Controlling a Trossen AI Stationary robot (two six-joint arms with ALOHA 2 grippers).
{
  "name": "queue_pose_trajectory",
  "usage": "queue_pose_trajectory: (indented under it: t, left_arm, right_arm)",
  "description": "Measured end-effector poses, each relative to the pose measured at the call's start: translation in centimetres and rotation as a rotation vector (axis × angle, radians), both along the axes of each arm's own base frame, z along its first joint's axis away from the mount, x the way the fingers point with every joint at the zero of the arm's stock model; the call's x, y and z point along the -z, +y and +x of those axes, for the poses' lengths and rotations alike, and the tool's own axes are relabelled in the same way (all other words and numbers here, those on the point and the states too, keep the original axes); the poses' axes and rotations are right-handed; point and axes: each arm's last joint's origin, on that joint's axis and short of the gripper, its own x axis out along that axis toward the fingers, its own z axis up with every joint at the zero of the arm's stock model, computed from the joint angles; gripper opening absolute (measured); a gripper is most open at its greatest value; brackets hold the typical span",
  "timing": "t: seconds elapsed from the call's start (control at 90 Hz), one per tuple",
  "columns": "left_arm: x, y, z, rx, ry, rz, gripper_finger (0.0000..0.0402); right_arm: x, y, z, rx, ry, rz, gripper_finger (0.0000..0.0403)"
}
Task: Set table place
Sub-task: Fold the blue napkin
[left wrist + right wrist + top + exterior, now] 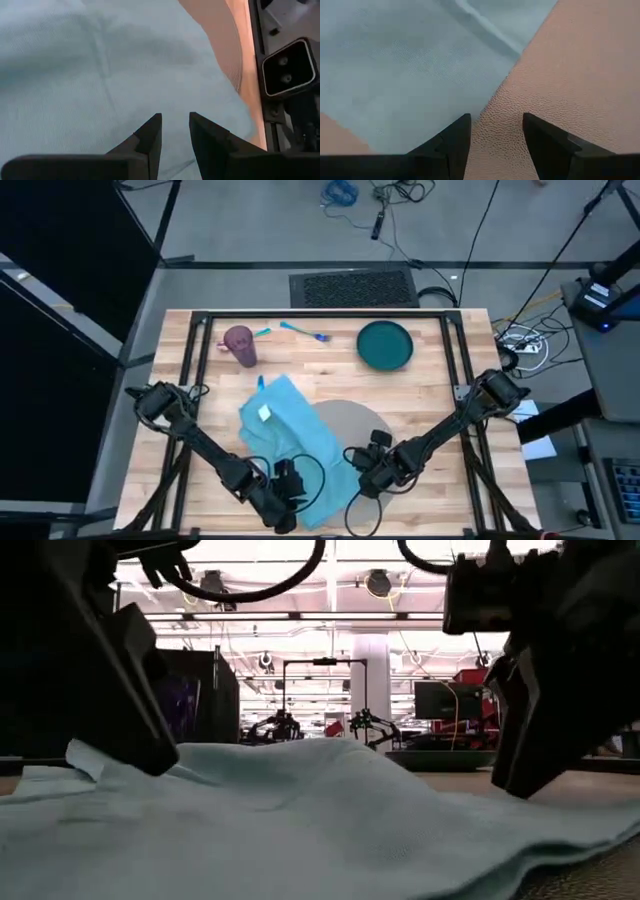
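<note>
The grey round placemat [345, 420] lies at the near middle of the desk [430, 385], with its left part covered by a light blue cloth [290, 430] that runs diagonally from the desk's centre-left down to the near edge. The left claw [285, 490] sits low over the near end of the cloth, just beside the desk's front edge, its fingers [152, 132] parted by a narrow gap with nothing between them. The right claw [362, 470] hovers at the cloth's right border where it crosses the placemat; its fingers [455, 137] stand apart, straddling that border, gripping nothing. The two claws are near each other, so room between them is tight. The far strip of the desk holds a purple cup [240, 345], two blue utensils [305, 332] and a dark teal plate [385, 345], all well apart from the cloth. Bare wood remains on the far left and right sides.
</note>
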Motion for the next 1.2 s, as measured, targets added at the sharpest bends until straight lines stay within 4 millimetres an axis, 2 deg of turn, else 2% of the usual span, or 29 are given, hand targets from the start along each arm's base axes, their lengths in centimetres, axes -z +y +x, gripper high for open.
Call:
queue_pose_trajectory:
  t: [0.211,0.578,0.722,0.878,1.089,1.2]
  left_arm:
    - [0.0,0.0,0.0,-0.007,-0.004,0.009,0.0084]
    - [0.0,0.2,0.0,-0.009,-0.003,0.025,0.0084]
    - [-0.4,-0.1,0.2,0.000,-0.017,0.019,0.0084]
    - [-0.8,-0.3,0.5,0.025,-0.032,0.037,0.0084]
    - [-0.7,0.1,0.6,0.020,-0.014,0.053,0.0084]
    - [-0.6,0.1,0.6,0.017,-0.012,0.052,0.0084]
  right_arm:
    - [0.2,0.5,0.0,-0.019,0.004,0.034,0.0167]
    - [0.3,-0.2,-0.1,-0.002,0.040,0.003,0.0167]
    - [0.3,0.8,-1.0,0.029,0.081,0.055,0.0167]
    - [-0.9,2.0,-1.3,0.102,0.122,0.110,0.0167]
    - [-4.1,3.3,-0.6,0.125,0.080,0.099,0.0167]
    - [-4.5,4.6,-0.8,0.114,0.068,0.181,0.0167]
